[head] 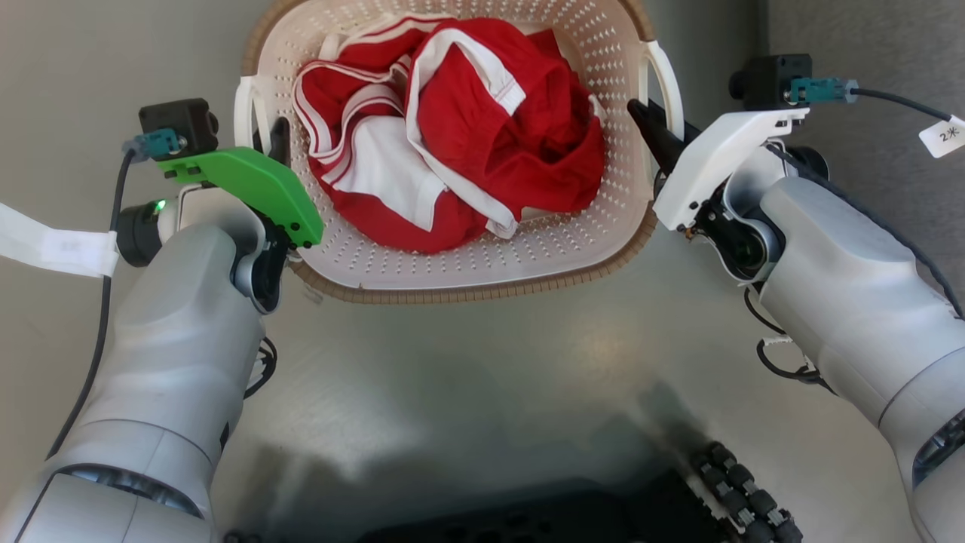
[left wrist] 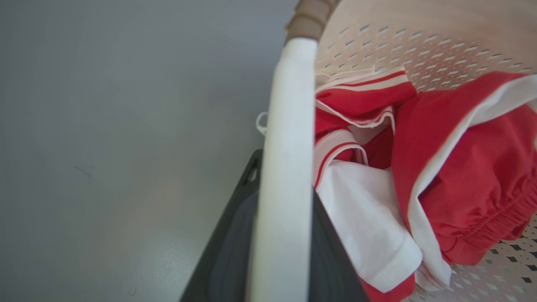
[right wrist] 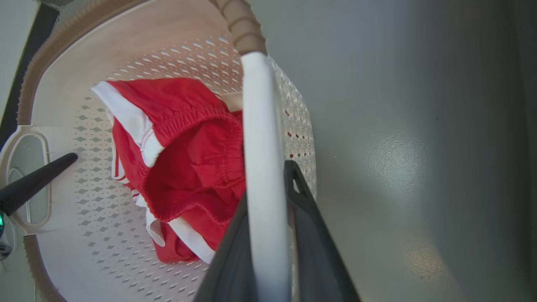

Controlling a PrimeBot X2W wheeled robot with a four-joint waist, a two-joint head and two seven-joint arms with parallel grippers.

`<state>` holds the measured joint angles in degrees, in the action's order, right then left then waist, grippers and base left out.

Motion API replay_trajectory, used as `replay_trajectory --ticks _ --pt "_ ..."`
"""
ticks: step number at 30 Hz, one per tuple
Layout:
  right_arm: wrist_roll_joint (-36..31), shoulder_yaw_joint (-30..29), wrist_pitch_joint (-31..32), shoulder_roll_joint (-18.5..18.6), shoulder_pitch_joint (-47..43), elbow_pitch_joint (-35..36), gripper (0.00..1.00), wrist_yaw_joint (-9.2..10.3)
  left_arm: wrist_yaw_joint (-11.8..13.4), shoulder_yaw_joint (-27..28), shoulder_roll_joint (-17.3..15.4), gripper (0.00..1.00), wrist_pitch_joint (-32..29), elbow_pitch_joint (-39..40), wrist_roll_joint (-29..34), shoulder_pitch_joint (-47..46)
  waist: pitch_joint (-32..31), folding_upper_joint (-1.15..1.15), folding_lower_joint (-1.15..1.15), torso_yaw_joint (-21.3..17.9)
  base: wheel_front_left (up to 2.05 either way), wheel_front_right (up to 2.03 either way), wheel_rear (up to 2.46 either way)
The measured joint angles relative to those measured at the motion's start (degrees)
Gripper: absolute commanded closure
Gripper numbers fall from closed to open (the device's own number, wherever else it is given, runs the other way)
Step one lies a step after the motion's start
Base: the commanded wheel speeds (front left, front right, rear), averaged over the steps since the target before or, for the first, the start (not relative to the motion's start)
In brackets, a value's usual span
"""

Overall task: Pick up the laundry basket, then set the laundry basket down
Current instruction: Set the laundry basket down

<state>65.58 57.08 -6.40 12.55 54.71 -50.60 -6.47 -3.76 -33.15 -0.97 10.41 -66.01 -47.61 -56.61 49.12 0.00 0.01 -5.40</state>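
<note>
Grey, smooth floor (head: pixel 482 354) runs beneath the whole work area and catches a dull glare. The laundry basket (head: pixel 528 249) sits directly ahead of the robot, between its two arms. It holds a crumpled heap of red and white garments (head: pixel 497 128) lying within the perforated walls. Whether its base rests on the floor or hangs clear cannot be told from these angles. The left loop handle (left wrist: pixel 285 167) passes between the fingers of the left end effector (head: pixel 264 139), one finger on the basket side and one on the floor side, both closed against the white strap. The right loop handle (right wrist: pixel 262 167) is clamped likewise by the right end effector (head: pixel 660 124). In my judgement the matched hold on both handles serves to keep the basket level and the garments settled. The loops are also the only narrow, stiff parts that such long fingers can close round. The risk noted is that a strap could slide along the fingers should one arm rise ahead of the other. Further out, a green cover (head: pixel 249 185) sits on the left wrist and a white cover (head: pixel 716 158) on the right, with a tagged cable (head: pixel 905 105) trailing away.
</note>
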Motion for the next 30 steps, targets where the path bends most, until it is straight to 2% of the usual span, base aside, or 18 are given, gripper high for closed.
replay_trajectory --ticks 11,30 --pt "0.99 1.2 -2.78 -0.71 0.58 0.09 1.0 0.01 0.49 -0.07 -0.05 1.0 1.79 -1.52 1.09 -1.33 4.02 0.0 0.0 0.13 0.0 0.0 0.0" --pt "3.71 3.37 -4.52 -1.43 0.62 -1.01 0.99 0.02 0.19 -0.78 -0.14 1.0 2.34 -2.96 1.09 -1.6 5.31 0.0 0.0 -0.17 0.0 0.0 0.0"
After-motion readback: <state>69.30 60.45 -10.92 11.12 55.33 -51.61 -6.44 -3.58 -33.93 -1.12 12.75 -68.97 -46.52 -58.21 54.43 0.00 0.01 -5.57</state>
